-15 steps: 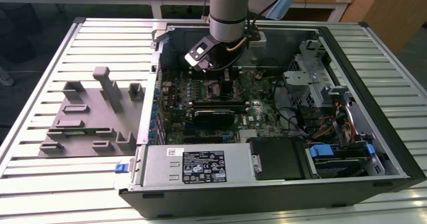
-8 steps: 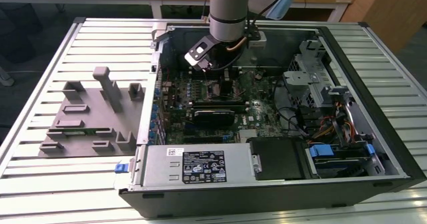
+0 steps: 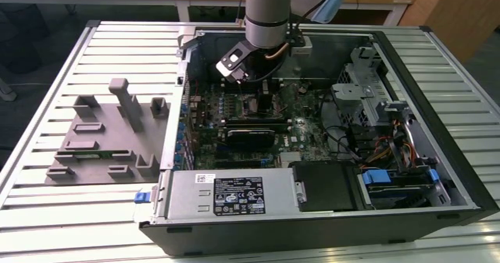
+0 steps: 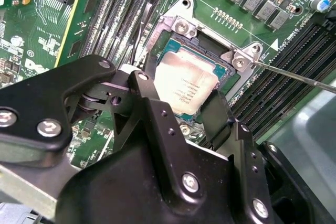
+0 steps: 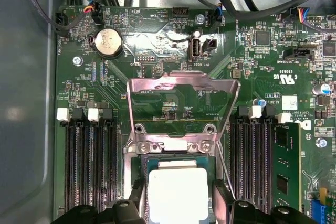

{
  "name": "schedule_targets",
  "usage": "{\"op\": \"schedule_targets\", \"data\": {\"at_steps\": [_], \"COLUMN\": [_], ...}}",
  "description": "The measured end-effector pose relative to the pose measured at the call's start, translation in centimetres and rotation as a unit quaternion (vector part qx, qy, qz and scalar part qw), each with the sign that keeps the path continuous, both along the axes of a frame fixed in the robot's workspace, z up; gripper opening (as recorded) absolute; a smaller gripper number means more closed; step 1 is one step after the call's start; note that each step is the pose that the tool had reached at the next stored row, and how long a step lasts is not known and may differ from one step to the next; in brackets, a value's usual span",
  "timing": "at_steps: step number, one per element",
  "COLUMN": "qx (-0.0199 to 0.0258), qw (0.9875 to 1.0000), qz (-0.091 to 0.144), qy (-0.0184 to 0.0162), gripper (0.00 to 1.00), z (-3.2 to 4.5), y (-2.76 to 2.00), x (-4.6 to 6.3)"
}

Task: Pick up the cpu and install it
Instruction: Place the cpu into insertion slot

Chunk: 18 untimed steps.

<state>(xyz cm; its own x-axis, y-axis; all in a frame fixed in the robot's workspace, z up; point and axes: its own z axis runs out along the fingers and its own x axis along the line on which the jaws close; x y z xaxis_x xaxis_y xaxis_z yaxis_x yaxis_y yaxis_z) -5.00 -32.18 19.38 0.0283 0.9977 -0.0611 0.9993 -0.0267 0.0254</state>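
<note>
Claw (image 4: 185, 88) hangs low over the socket (image 4: 176, 27) on the green board (image 5: 247, 66), its two black fingers (image 4: 218, 116) spread apart and gripping nothing. The cpu (image 4: 186, 80) lies flat in the socket between them, silver top up. In the first wrist view a thin strip of socket shows between each finger and the chip's (image 5: 177, 190) edge. The metal latch plate (image 5: 184, 85) stands swung up off the socket, and the thin lever (image 4: 299, 77) juts out beside it. Memory slots (image 5: 86, 156) flank the socket on both sides, and a coin cell (image 5: 108, 42) sits beyond the plate. In the exterior view the arm (image 3: 267, 11) comes down from twelve o'clock into the open case (image 3: 461, 175), which lies on the slatted counter (image 3: 78, 228). A grey tray of upright blocks (image 3: 117, 128) rests at nine o'clock of the case, the exterior view's left. The power supply (image 3: 226, 195) fills the case's six o'clock edge.
</note>
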Motion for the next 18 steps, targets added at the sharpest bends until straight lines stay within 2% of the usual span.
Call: {"op": "schedule_targets", "data": {"at_steps": [4, 5, 9, 11, 13, 18], "qx": [-0.0002, -0.0001, 0.0009, 0.0094, 0.0156, 0.0170], "qw": [1.0000, 1.0000, 1.0000, 1.0000, 0.9999, 0.9999], "qz": [0.000, 0.000, 0.000, 0.000, 0.000, -0.001], "qy": [0.0002, 0.0001, 0.0000, -0.0001, 0.0001, 0.0000], "gripper": [0.60, 0.53, 0.53, 0.53, 0.53, 0.53], "z": [0.01, 0.01, 0.01, 0.04, 0.09, 0.06], "y": [-0.01, -0.01, 0.00, 0.00, -0.02, -0.04], "x": [-0.01, 0.00, 0.00, 0.00, -0.01, 0.00]}}
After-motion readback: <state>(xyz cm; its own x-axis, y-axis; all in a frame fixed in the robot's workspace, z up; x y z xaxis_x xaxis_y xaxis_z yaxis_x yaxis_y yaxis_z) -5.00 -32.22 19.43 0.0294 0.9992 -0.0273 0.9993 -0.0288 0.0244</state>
